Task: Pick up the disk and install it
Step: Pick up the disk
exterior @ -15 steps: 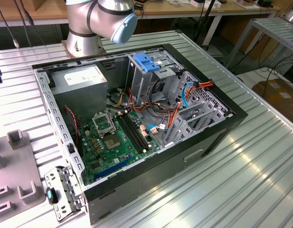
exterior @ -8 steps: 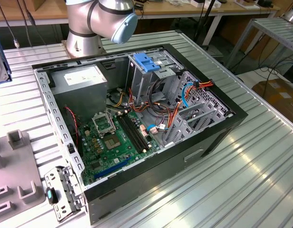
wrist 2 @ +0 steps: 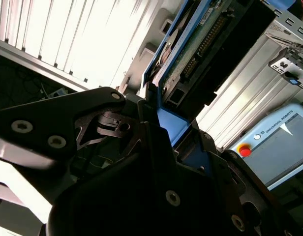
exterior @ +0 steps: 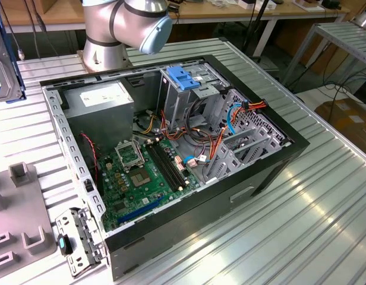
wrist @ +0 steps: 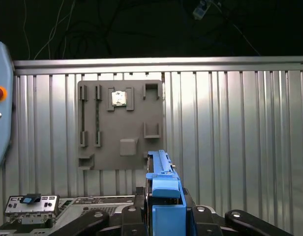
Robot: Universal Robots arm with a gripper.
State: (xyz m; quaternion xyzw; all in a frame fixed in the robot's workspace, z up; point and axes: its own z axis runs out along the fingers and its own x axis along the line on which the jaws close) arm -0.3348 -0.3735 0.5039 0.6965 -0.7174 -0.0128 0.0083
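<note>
1. Ext. view, far left: disk (exterior: 1, 59) is up in the air, upright on edge, over the worktop's (exterior: 302, 225) edge on the exterior view's left.
2. Grey plate (exterior: 16, 205) lies flat near that same edge. Small bracket (exterior: 76, 243) sits just beside the case's corner.
3. Arm (exterior: 109, 32): base stands at the worktop's far edge, behind the open PC case (exterior: 189, 199) at mid-worktop.
4. First wrist view: gripper (wrist: 165, 204) points toward the worktop, w/ the plate beyond the disk's tip.
5. Both wrist views: jaws pinch the disk's blue-railed end, one finger per side. Rest of the disk sticks out past the fingertips.
</note>
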